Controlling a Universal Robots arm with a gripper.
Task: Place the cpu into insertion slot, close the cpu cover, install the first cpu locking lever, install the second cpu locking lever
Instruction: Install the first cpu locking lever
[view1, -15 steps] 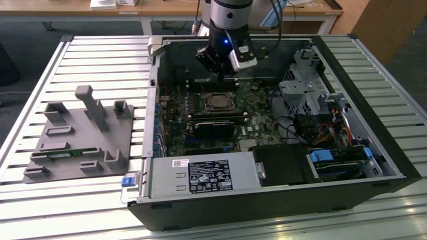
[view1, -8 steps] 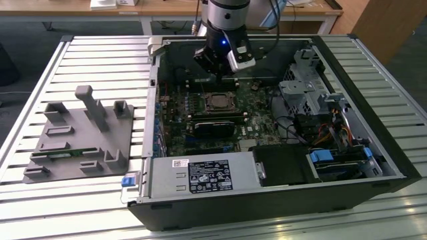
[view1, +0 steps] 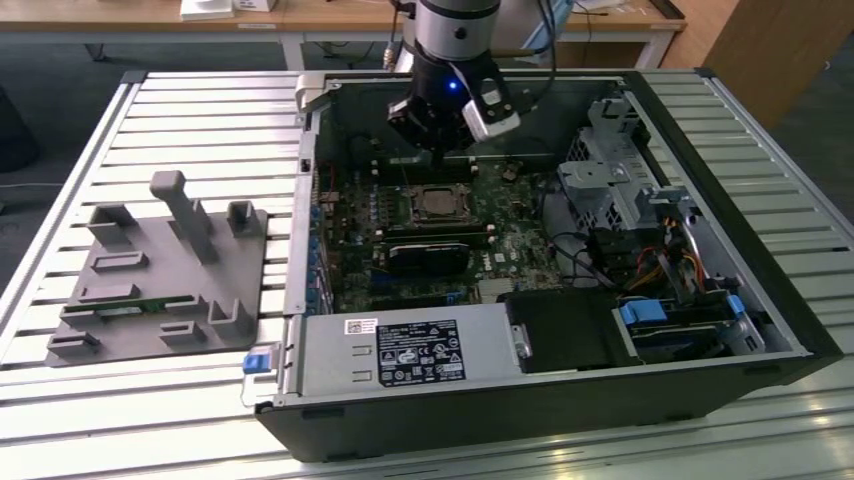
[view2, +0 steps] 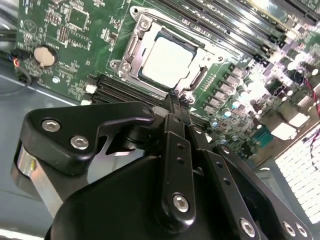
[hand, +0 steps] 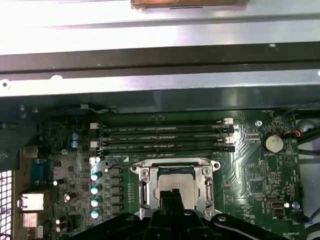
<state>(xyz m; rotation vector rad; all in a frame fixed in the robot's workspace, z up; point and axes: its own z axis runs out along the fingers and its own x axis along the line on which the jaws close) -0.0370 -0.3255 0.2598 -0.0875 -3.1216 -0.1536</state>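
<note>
The cpu (view2: 165, 60) lies flat in the insertion slot (view1: 434, 205) on the green motherboard, its pale metal top facing up. The silver cpu cover (view2: 131, 47) lies down around it as a frame. In the first wrist view the cpu (hand: 175, 180) and cpu cover (hand: 145, 187) sit just past my fingertips. My gripper (view2: 175, 100) hangs over the edge of the socket, black fingers pressed together with nothing between them. In the exterior view my gripper (view1: 439, 160) is a little above the board, just behind the socket. I cannot tell how the locking levers stand.
The open computer case (view1: 534, 400) lies on a slatted metal table. Memory slots (hand: 165, 137) run beside the socket, with a coin battery (hand: 273, 143) nearby. A drive cage and cables (view1: 641, 220) fill the exterior view's right. A grey fixture (view1: 160, 270) stands on the exterior view's left.
</note>
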